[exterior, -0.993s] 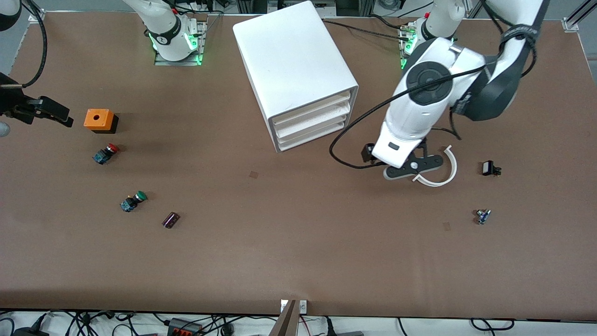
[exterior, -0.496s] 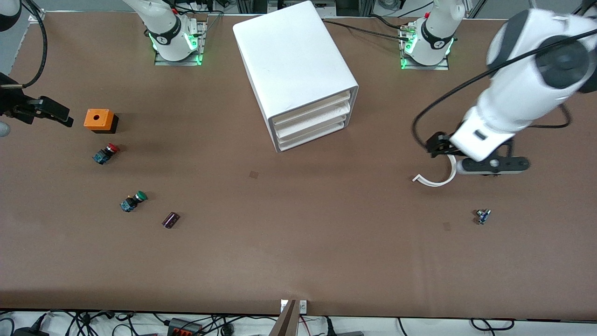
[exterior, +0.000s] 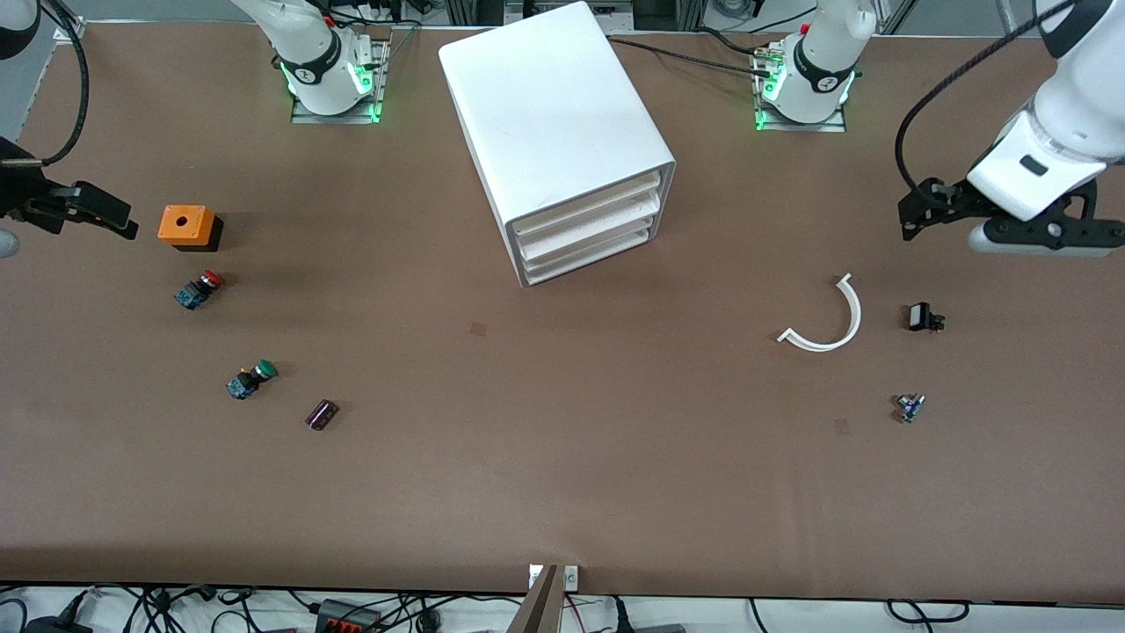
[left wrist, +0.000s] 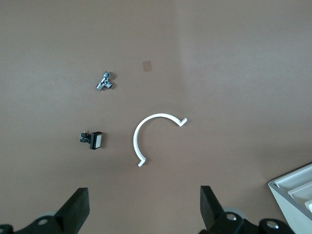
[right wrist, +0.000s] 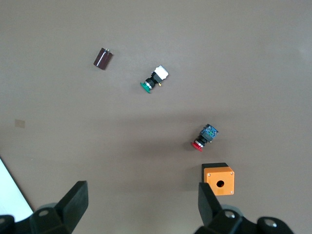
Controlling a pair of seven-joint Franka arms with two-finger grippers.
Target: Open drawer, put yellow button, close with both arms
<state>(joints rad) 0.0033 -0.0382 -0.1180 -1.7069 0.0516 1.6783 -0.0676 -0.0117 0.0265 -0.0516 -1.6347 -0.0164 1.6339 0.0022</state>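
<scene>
The white cabinet (exterior: pixel 554 114) stands mid-table, and its uppermost drawer (exterior: pixel 587 204) sits flush and closed like the two below it; a corner of the cabinet (left wrist: pixel 297 187) shows in the left wrist view. The yellow button is out of view. My left gripper (exterior: pixel 1035 236) (left wrist: pixel 144 212) hangs open and empty over bare table at the left arm's end, near a white curved strip (exterior: pixel 831 321) (left wrist: pixel 151 134). My right gripper (exterior: pixel 97 213) (right wrist: pixel 141 209) waits open and empty over the right arm's end, beside an orange box (exterior: pixel 186 225) (right wrist: pixel 218 178).
Near the orange box lie a red-capped button (exterior: pixel 200 288) (right wrist: pixel 204 137), a green-capped button (exterior: pixel 252 378) (right wrist: pixel 155 80) and a dark cylinder (exterior: pixel 322 414) (right wrist: pixel 103 58). A small black part (exterior: pixel 923 317) (left wrist: pixel 91 139) and a small metal part (exterior: pixel 910 407) (left wrist: pixel 104 81) lie by the curved strip.
The left arm has swung from beside the cabinet front, over the curved strip, out toward its own end of the table. The right arm has not moved.
</scene>
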